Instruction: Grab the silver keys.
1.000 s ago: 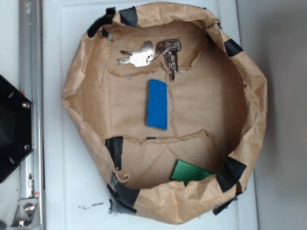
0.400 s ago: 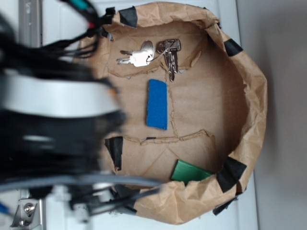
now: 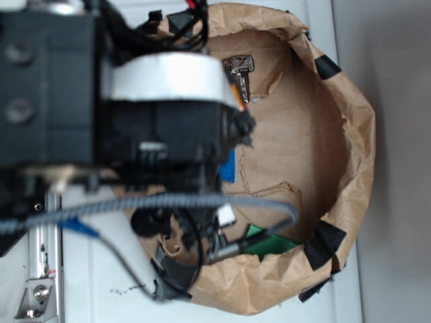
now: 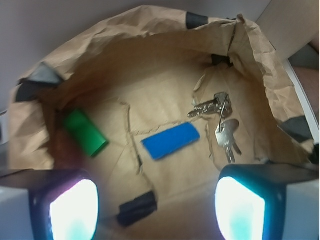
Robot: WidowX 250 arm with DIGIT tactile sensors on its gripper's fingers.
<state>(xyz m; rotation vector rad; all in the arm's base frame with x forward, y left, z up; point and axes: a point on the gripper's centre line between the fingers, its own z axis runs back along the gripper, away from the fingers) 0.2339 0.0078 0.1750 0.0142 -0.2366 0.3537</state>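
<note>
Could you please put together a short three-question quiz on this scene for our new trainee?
1. True or false: the silver keys are already held by the gripper.
2. In the wrist view, which thing lies nearest the keys? A) the blue block B) the green block C) a black tape patch
3. Fill in: the things all lie inside a nest of crumpled brown ____.

Key
1. False: the keys lie on the paper floor, ahead of the two lit fingers, which stand apart with nothing between them.
2. A: the blue block lies just beside the keys; the green block is at the far side.
3. Paper.
</note>
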